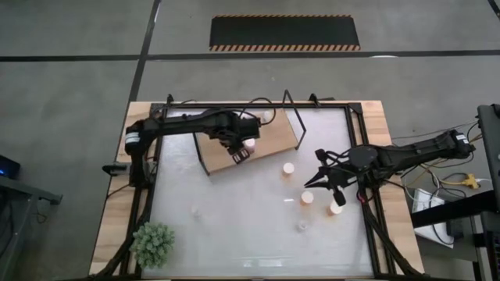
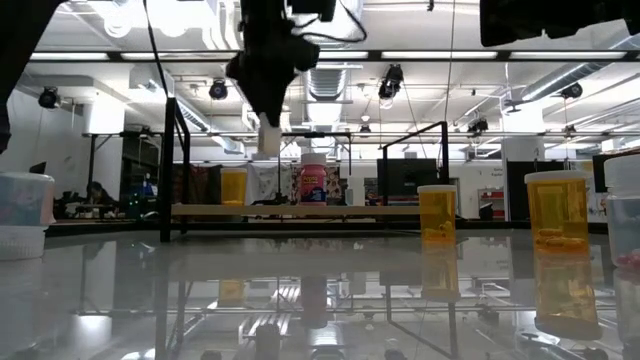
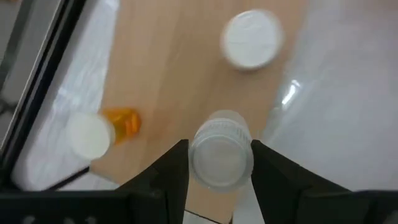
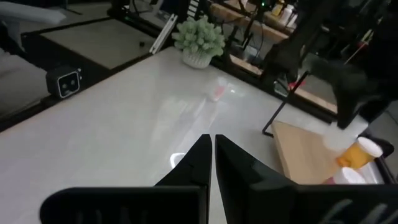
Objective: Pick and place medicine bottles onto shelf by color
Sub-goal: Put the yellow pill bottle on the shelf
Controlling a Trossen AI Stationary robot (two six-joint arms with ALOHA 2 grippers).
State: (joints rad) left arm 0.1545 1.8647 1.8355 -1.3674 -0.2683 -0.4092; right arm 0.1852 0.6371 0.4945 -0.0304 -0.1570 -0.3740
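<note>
My left gripper hangs over the wooden shelf, shut on a clear whitish bottle. An orange bottle and a white-capped purplish bottle stand on the shelf's board. My right gripper is shut and holds nothing; it hovers over the table's right part. Around it on the table stand three white-capped bottles, and a clear one stands nearer the near edge. My left gripper pinches the clear bottle between its two fingers, one on each side of its upper part. The fingers come from above, pointing down. The bottle hangs upright below them, lifted clear of the shelf's board.
A small potted plant stands at the table's near left corner. Black wire frames rise at the shelf's ends. Another clear bottle stands left of centre on the white tabletop. The table's black rim runs under the right arm.
</note>
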